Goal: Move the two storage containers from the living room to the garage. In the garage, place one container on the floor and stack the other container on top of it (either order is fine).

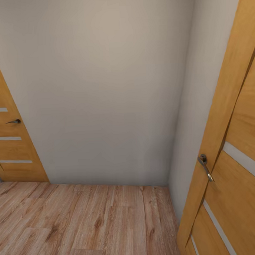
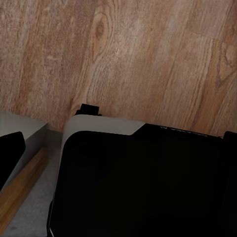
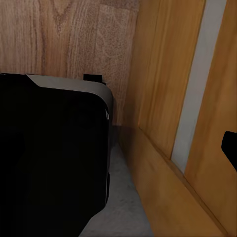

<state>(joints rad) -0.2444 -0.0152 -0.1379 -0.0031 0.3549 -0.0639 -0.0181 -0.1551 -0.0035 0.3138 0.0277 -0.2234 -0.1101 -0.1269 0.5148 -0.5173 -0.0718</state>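
Note:
The storage containers and the garage are out of view. I face a corner of plain grey-white wall (image 1: pixel 103 87) above light wood plank flooring (image 1: pixel 83 222). In the left wrist view a dark sliver that may be a fingertip (image 2: pixel 10 153) sits at the picture's edge, over my black base (image 2: pixel 143 182) and the planks (image 2: pixel 123 54). The right wrist view has a similar dark sliver (image 3: pixel 230 148) against a wooden door (image 3: pixel 163 98), beside my black base (image 3: pixel 49 153). Nothing shows between any fingers.
A wooden door (image 1: pixel 9 147) with a lever handle (image 1: pixel 14 121) stands at the left. Close on my right is another wooden door (image 1: pixel 232 156) with pale stripes and a metal handle (image 1: pixel 204 165). The wall closes the way ahead.

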